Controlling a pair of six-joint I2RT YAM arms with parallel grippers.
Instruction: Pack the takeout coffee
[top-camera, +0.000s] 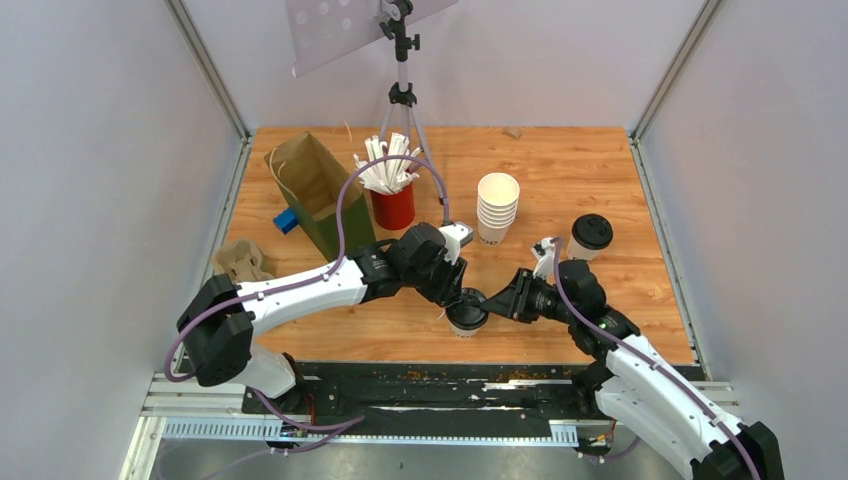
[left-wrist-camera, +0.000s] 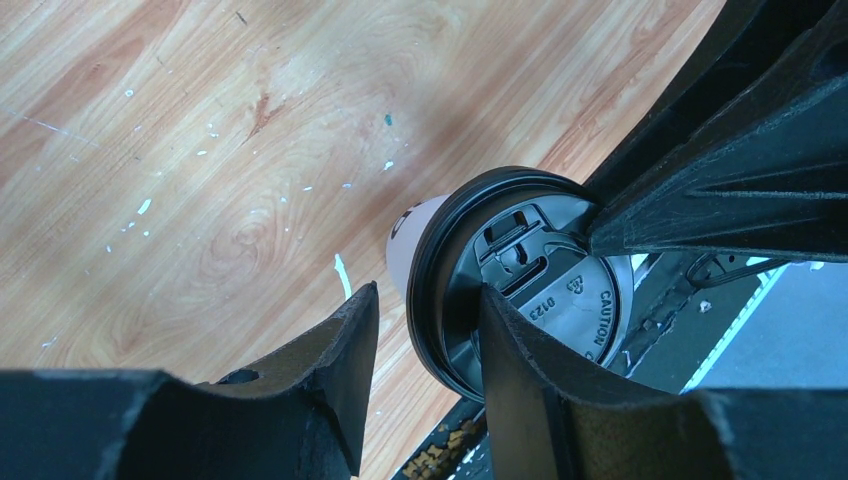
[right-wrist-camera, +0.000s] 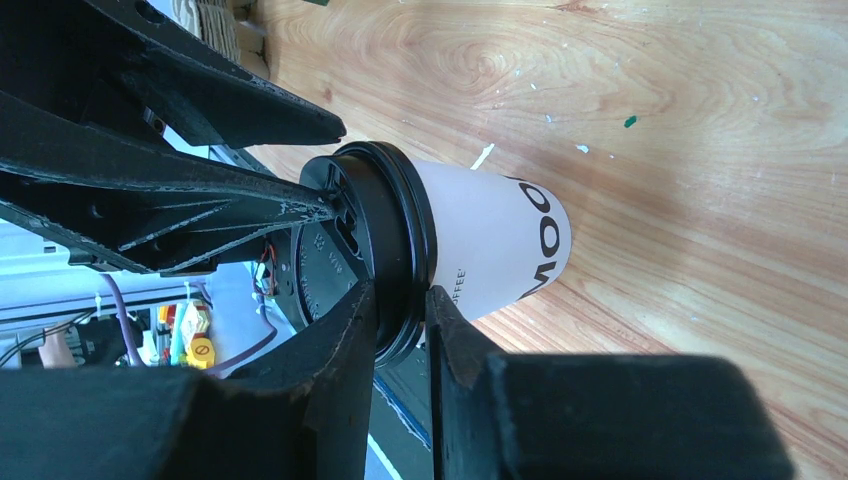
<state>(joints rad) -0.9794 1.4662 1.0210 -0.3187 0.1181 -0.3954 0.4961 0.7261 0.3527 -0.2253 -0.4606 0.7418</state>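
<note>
Top external view: a white paper cup (right-wrist-camera: 490, 250) stands near the desk's (top-camera: 620, 170) front edge, black lid (right-wrist-camera: 395, 215) on. Right claw (right-wrist-camera: 400, 295) pinches the lid's rim from the side; left claw (left-wrist-camera: 430, 295) straddles the same rim, unclenched, one jaw over the lid top.

A small tapered white paper cup (right-wrist-camera: 490, 250) with black lettering stands upright, well apart from the stack of nested cups (top-camera: 497, 207), toward the arms' bases. Its round black lid (left-wrist-camera: 560, 290), embossed CAUTION, sits on its rim.
</note>
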